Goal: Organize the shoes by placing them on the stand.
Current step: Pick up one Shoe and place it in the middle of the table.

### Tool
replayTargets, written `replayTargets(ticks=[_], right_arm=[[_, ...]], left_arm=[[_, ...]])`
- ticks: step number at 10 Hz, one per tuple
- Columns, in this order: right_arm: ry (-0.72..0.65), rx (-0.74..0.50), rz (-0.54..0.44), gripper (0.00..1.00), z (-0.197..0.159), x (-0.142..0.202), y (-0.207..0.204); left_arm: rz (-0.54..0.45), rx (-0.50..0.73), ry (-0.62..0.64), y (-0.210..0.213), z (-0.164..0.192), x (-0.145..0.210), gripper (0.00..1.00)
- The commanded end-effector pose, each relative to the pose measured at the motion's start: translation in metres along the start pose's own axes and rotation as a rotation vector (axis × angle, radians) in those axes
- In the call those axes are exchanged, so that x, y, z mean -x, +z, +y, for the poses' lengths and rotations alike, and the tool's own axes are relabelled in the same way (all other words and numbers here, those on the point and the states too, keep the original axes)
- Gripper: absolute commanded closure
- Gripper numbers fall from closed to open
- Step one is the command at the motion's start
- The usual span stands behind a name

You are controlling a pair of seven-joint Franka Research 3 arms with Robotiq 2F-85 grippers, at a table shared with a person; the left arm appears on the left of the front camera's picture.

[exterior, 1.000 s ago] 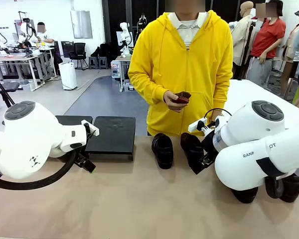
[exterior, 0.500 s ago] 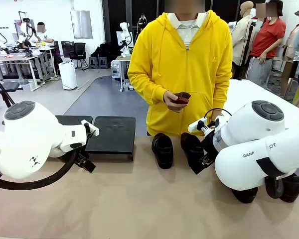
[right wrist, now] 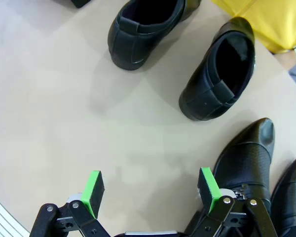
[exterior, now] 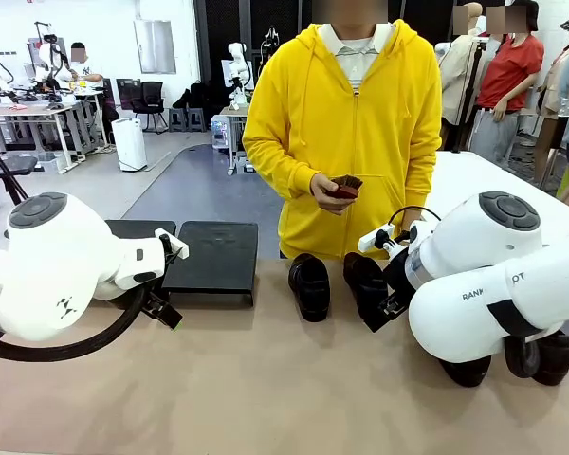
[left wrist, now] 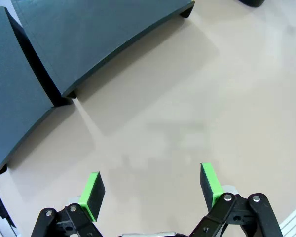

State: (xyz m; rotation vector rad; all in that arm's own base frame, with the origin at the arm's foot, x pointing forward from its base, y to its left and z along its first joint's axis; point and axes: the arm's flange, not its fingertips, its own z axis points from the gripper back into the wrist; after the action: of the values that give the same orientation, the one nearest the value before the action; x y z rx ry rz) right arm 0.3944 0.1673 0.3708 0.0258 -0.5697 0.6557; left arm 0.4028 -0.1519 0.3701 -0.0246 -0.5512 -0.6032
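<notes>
The stand [exterior: 209, 254] is a low matte-black rack at the table's far left, with nothing on it; both of its sections [left wrist: 98, 34] show in the left wrist view. Two glossy black shoes [exterior: 310, 284] [exterior: 365, 284] stand side by side at the far middle of the table. Two more shoes [exterior: 469, 372] [exterior: 541, 355] sit at the right, partly hidden behind the right arm. My left gripper [left wrist: 150, 185] hangs open over bare table, short of the stand. My right gripper [right wrist: 150, 188] is open above the table, with one pair of shoes [right wrist: 143, 29] [right wrist: 219, 74] ahead and another shoe [right wrist: 249, 158] beside it.
A person in a yellow hoodie [exterior: 346, 133] stands at the far edge behind the middle shoes, holding a small dark object [exterior: 344, 186] in one hand. Bare beige tabletop [exterior: 266, 379] lies between the arms and toward the near edge.
</notes>
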Motion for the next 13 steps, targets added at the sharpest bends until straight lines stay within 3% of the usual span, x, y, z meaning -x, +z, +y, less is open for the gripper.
replayTargets(ticks=[1, 3, 4, 6, 8, 9, 10, 12, 13], right_arm=[[0.0, 0.0, 0.0, 0.0, 0.0, 0.0, 0.0], [-0.133, -0.139, 0.061, 0.0, -0.005, -0.01, 0.049], [-0.245, -0.156, 0.113, 0.0, -0.014, -0.01, 0.08], [-0.308, -0.25, 0.113, 0.0, -0.014, 0.002, 0.156], [-0.324, -0.278, 0.079, 0.0, -0.008, 0.032, 0.231], [-0.36, -0.246, 0.048, 0.0, -0.012, 0.057, 0.26], [-0.418, -0.235, 0.024, 0.0, -0.017, 0.086, 0.283], [-0.575, -0.188, -0.044, 0.0, -0.032, 0.146, 0.306], [-0.641, -0.159, -0.101, 0.0, -0.034, 0.164, 0.306]], left_arm=[[0.0, 0.0, 0.0, 0.0, 0.0, 0.0, 0.0], [0.061, 0.23, 0.111, 0.055, 0.0, -0.004, 0.0], [0.06, 0.282, 0.242, 0.084, -0.003, -0.011, 0.0], [0.047, 0.356, 0.328, 0.159, 0.006, 0.0, 0.0], [-0.054, 0.382, 0.325, 0.243, 0.019, 0.036, 0.0], [-0.104, 0.411, 0.287, 0.272, 0.028, 0.061, 0.0], [-0.128, 0.412, 0.335, 0.294, 0.041, 0.091, 0.0], [-0.199, 0.398, 0.521, 0.305, 0.064, 0.15, 0.0], [-0.209, 0.397, 0.555, 0.303, 0.071, 0.17, 0.0]])
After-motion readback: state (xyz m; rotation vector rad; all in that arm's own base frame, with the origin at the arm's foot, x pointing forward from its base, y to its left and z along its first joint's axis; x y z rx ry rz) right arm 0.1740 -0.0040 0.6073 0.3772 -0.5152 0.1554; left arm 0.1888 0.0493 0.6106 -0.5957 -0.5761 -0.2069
